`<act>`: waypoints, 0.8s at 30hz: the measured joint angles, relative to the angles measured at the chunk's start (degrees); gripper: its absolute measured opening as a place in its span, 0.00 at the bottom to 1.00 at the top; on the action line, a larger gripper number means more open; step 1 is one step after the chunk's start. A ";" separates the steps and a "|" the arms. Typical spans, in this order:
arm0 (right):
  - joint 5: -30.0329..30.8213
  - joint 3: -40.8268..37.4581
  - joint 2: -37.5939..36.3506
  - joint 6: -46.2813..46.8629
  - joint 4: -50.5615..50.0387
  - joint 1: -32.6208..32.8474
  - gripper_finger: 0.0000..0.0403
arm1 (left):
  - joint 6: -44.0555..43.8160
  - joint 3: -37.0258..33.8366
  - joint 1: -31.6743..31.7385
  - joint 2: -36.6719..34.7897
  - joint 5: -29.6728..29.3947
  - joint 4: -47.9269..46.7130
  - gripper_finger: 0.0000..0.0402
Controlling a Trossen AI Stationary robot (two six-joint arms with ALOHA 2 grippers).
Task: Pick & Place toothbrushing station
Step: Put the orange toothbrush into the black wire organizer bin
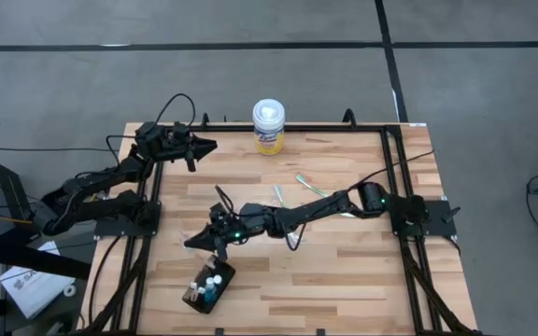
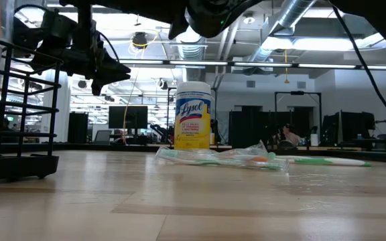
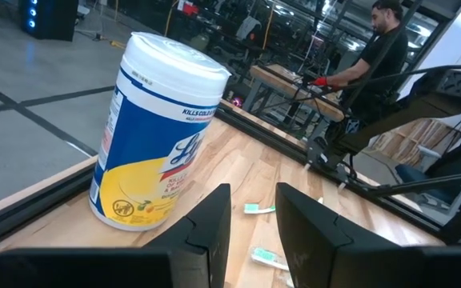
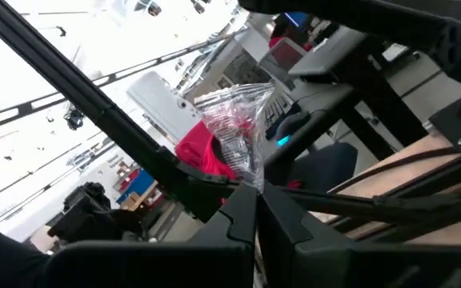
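We see the right gripper (image 1: 197, 241) pinching a clear wrapper (image 4: 234, 132) above the butcher-block table (image 1: 344, 271); left gripper (image 1: 208, 146) slightly parted near the Lysol canister (image 1: 268, 126). Low view shows an office.

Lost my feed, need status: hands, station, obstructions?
Right hand shut on a clear wrapper, above the toothbrushing station. Left hand open, empty, near wipes canister. Toothbrushes loose mid-table.
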 joint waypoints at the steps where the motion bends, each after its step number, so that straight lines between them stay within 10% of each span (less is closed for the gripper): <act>1: 0.02 0.00 0.04 -0.02 0.16 -0.17 0.00 | 0.04 0.00 0.00 -0.01 0.01 0.01 0.24; 24: 2.77 0.11 0.08 -9.85 3.02 0.84 0.00 | 1.69 0.00 0.20 0.01 0.01 -0.09 0.24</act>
